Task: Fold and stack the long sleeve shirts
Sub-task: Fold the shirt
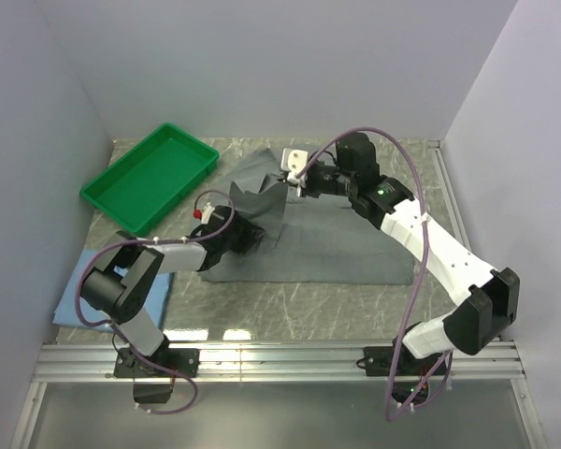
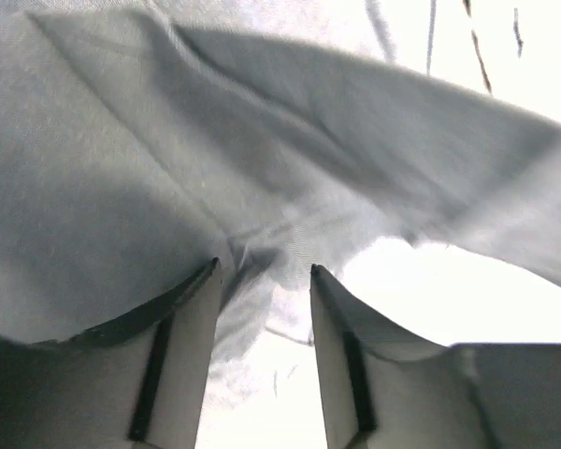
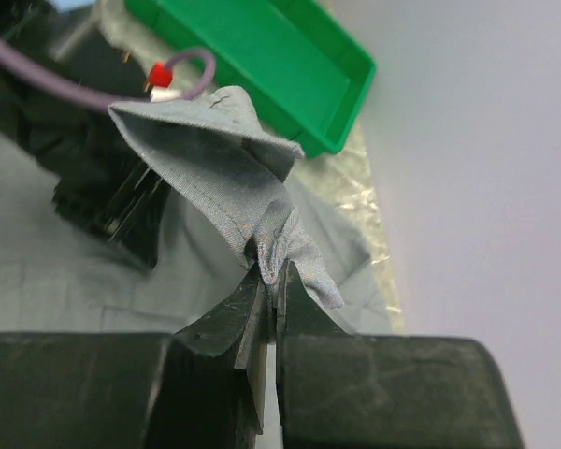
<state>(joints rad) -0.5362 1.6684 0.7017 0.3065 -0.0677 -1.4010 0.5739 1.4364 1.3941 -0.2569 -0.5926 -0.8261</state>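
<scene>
You see the grey shirt (image 1: 337, 245) as matt woven cloth; its fine weave and soft creases show in the right wrist view. The light blue shirt (image 1: 68, 301) looks like smooth matt cloth too. The green tray (image 1: 154, 173) is glossy moulded plastic. The table (image 1: 290, 304) looks like polished veined stone, and the rail (image 1: 280, 360) like brushed metal.
</scene>
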